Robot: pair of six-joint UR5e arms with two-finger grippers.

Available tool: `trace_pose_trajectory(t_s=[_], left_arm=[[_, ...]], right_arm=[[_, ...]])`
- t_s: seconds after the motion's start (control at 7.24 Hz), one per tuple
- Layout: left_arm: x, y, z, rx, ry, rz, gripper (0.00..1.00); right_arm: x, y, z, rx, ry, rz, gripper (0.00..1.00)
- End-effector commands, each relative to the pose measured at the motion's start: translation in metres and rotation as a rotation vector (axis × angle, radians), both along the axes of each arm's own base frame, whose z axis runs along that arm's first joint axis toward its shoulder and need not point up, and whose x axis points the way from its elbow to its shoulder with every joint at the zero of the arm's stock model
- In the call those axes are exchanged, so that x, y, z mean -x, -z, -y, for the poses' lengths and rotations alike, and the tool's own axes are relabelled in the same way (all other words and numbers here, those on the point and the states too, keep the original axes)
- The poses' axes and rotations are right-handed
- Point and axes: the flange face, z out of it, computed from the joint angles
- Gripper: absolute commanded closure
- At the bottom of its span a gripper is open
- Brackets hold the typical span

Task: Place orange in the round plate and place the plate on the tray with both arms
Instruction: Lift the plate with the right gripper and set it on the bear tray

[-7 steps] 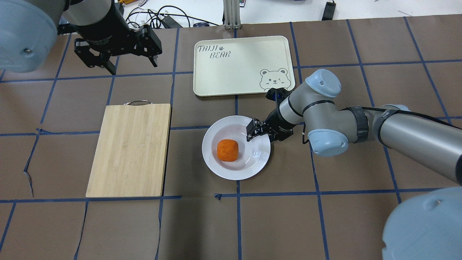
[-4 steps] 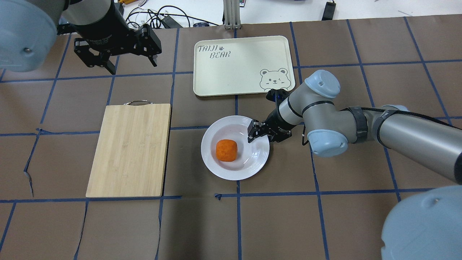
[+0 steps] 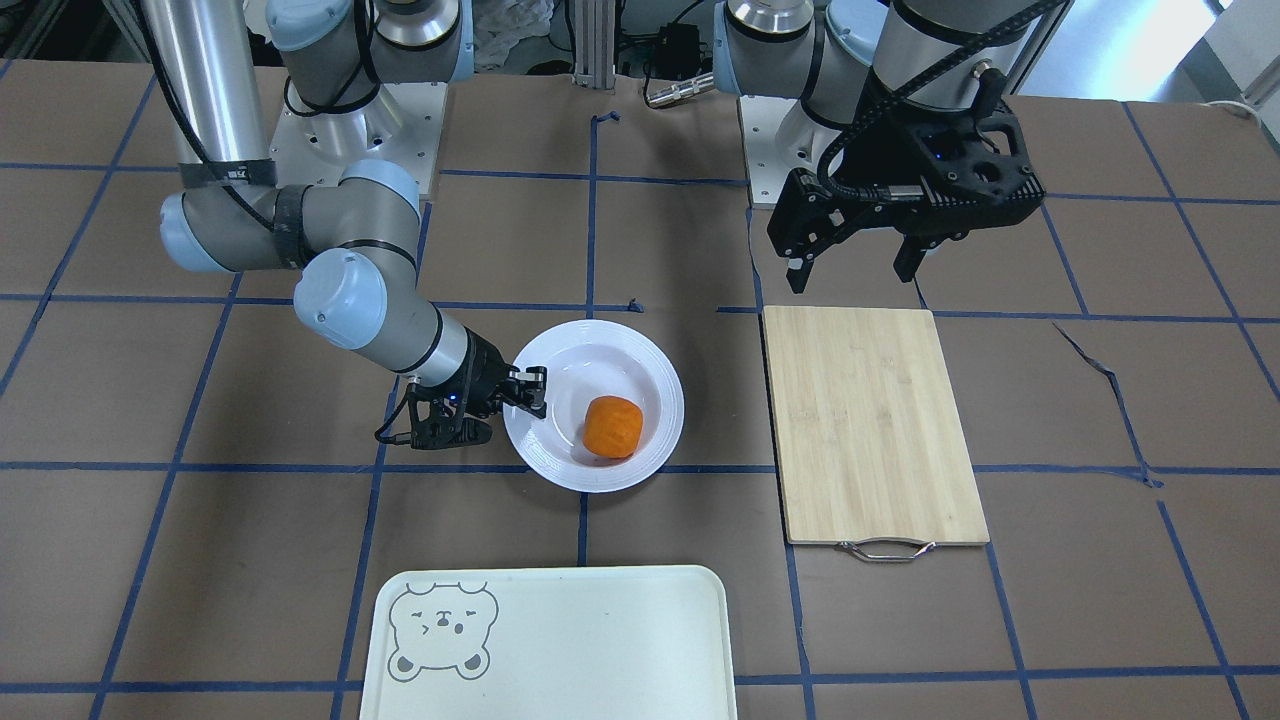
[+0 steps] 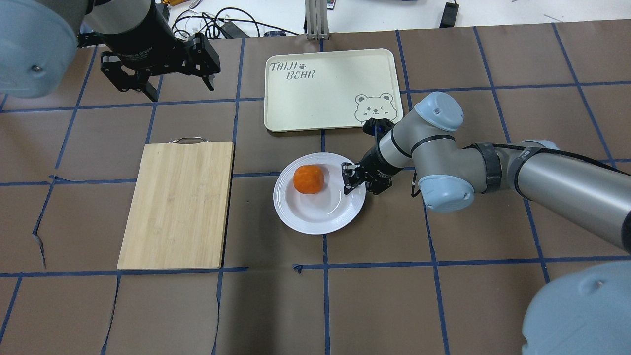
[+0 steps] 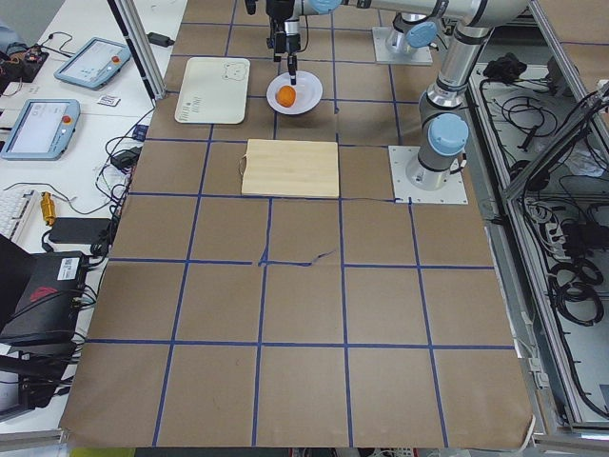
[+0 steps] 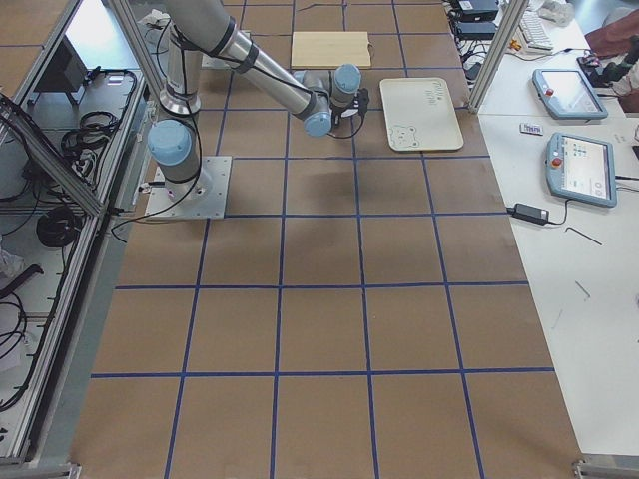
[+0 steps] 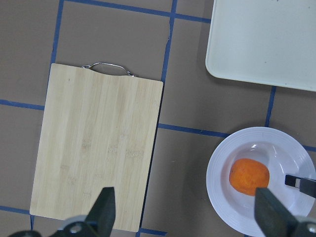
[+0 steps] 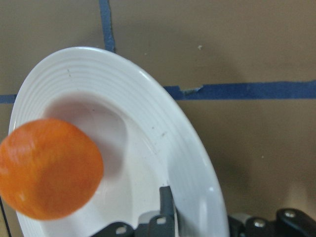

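The orange (image 4: 308, 179) lies in the white round plate (image 4: 315, 217), against its far side towards the tray (image 4: 325, 93). My right gripper (image 4: 348, 179) is shut on the plate's right rim; in the right wrist view one finger (image 8: 167, 205) presses on the rim (image 8: 163, 118) beside the orange (image 8: 49, 168). From the front, the gripper (image 3: 530, 392) grips the plate (image 3: 590, 365) with the orange (image 3: 612, 426) inside. My left gripper (image 4: 160, 79) hangs open and empty beyond the cutting board, far from the plate. The cream tray is bare.
A bamboo cutting board (image 4: 177, 204) with a metal handle lies left of the plate. Cables and a metal post sit past the table's far edge. Brown paper with blue tape lines covers the table.
The plate has shifted slightly towards the tray, with my right gripper on its rim. The orange has rolled from the plate's middle to its far side. The left arm has not moved.
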Motion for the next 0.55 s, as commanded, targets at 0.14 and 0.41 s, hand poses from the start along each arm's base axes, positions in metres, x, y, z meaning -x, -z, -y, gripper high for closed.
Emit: trace_pose_trajectory(t_s=[0.14,0.41], left_arm=[[0.0,-0.001,0.0,0.001,0.0,0.0,0.0],[0.0,-0.001,0.0,0.001,0.0,0.0,0.0]], right_arm=[[0.006,-0.04,0.039,0.148,0.013,0.036,1.0],[0.002,-0.083,0.078,0.225,0.021,0.089,1.0]])
